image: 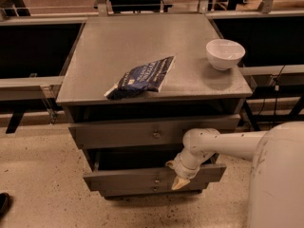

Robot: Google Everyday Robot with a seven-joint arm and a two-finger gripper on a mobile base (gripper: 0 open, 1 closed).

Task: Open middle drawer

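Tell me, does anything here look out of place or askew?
The middle drawer sticks out open, with the end effector at its front. A blue snack bag lies crooked on the cabinet top, one corner at the front edge. The white bowl sits upright.

No text legible. Dark blue crinkled foil snack bag [142,76] carries pale print and a white patch, unreadable. Gripper [180,182] hangs at the middle drawer [123,178] front.

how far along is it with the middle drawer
Mostly done: the middle drawer stands pulled out, its dark interior showing below the upper drawer. In hand: the gripper sits at its front, just right of the knob. Left: perhaps a little more pull, then backing away.
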